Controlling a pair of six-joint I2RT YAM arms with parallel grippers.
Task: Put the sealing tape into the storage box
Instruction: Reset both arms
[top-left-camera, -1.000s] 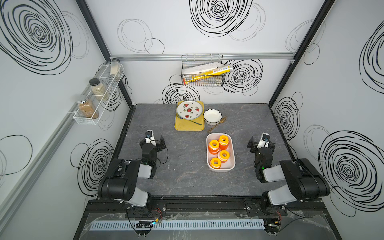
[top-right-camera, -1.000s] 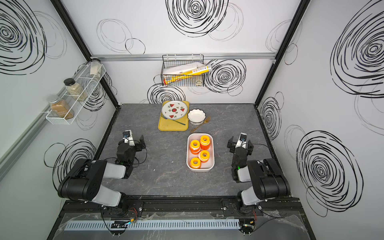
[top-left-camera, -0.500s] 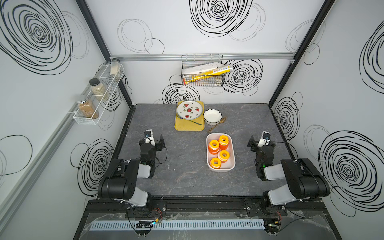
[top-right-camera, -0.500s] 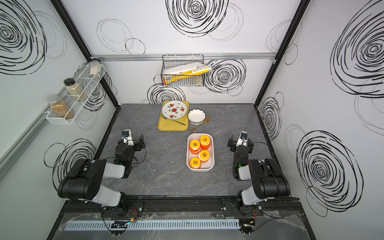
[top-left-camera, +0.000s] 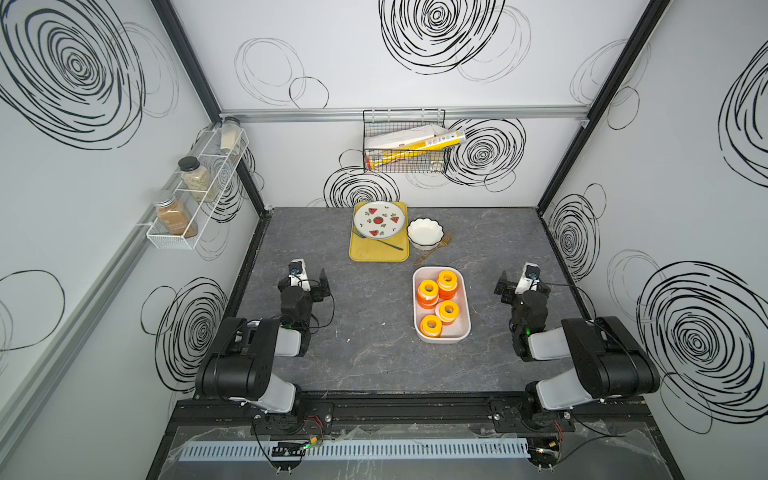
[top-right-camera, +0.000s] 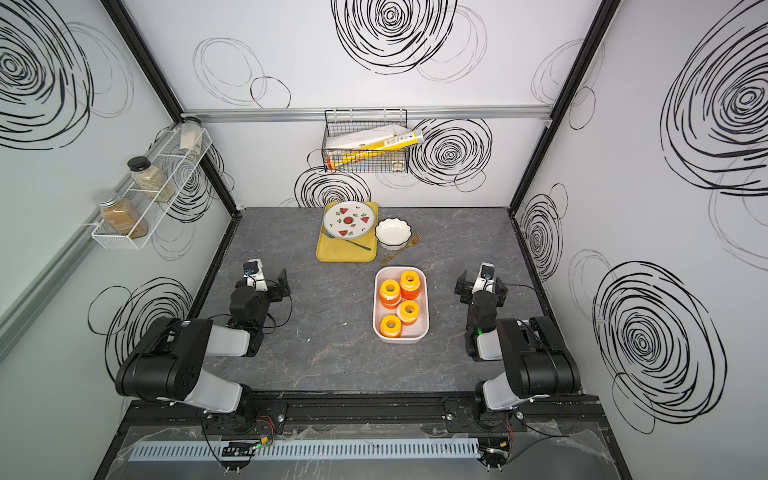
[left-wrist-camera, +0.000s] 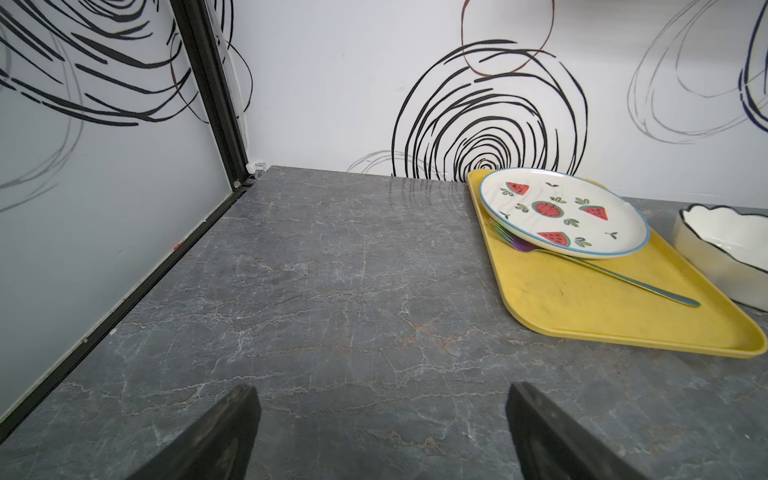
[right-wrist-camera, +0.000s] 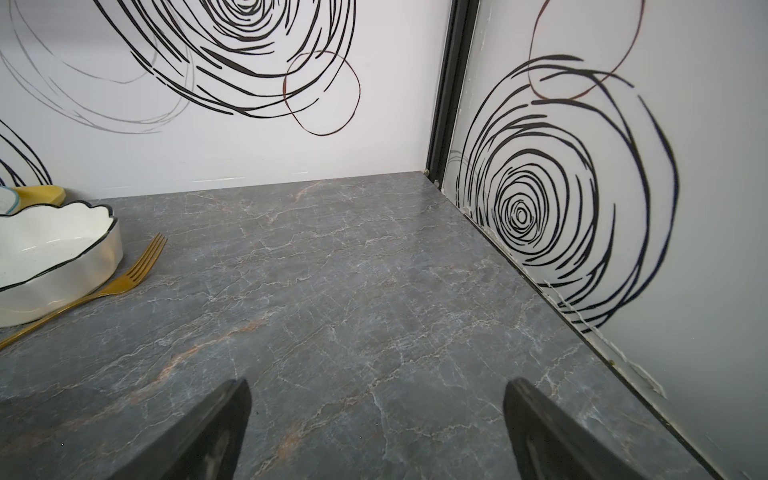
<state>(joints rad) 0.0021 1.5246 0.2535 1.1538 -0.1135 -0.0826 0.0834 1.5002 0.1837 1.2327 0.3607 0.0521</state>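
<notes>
In both top views the grey marbled surface (top-left-camera: 374, 357) (top-right-camera: 332, 357) lies between swirl-painted walls (top-left-camera: 415, 50). The storage box (top-left-camera: 441, 340) (top-right-camera: 401, 339) sits just right of the surface's centre, its long axis running front to back. It holds four sealing tape (top-left-camera: 428, 289) (top-right-camera: 390, 289) spools, holes up.

Left wrist view: the left gripper (left-wrist-camera: 382, 395) is spread wide and empty.

Right wrist view: the right gripper (right-wrist-camera: 376, 388) is likewise.

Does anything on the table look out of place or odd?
Minor things: an iridescent fork is wedged tines-first under the watermelon plate on the yellow tray, and a gold fork lies loose on the bare table beside the scalloped bowl.
</notes>
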